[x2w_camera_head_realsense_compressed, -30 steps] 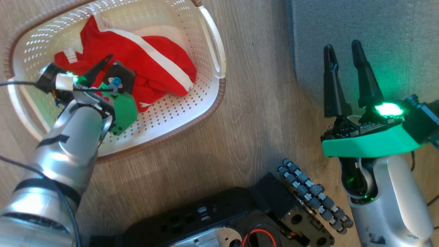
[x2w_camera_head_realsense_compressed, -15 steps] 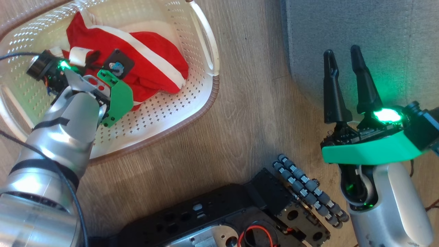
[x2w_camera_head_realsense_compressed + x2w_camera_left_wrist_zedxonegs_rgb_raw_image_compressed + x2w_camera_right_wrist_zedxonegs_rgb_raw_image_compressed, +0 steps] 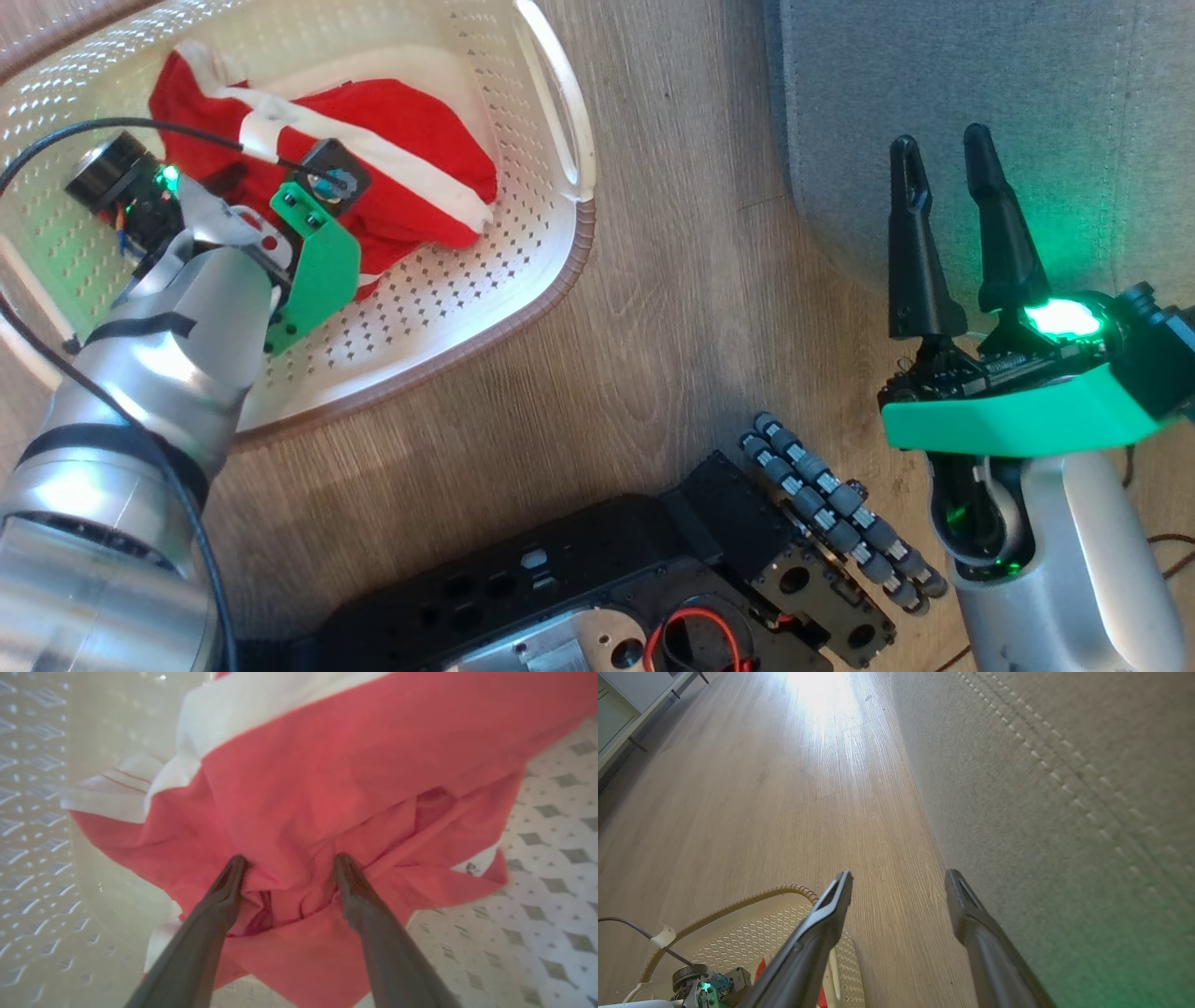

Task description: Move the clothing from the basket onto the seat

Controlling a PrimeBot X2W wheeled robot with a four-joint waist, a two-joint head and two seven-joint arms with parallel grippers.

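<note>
The cream basket (image 3: 560, 271) sits on the floor at the upper left, holding the red clothing (image 3: 411, 121) with its white stripe band. My left arm (image 3: 187, 317) reaches down into the basket. In the left wrist view my left gripper (image 3: 289, 863) is open, both fingertips (image 3: 233, 868) pressed into the crumpled red clothing (image 3: 350, 765), a fold bunched between them, above the basket's perforated floor (image 3: 537, 858). My right gripper (image 3: 943, 149) stands open and empty at the rounded corner of the grey seat (image 3: 980, 75). The seat (image 3: 1064, 788) shows its pale stitching beside that gripper (image 3: 899, 877).
Wood floor (image 3: 672, 280) runs between basket and seat. My black base (image 3: 607, 597) with a roller wheel (image 3: 840, 523) lies at the bottom. A black cable (image 3: 140, 121) loops over the left wrist. The basket rim (image 3: 784, 890) and white furniture (image 3: 626, 709) appear in the right wrist view.
The head camera has shifted. My left gripper has sunk deeper into the basket, its fingers now buried in the red fabric, which has bunched up. The right gripper has barely moved.
</note>
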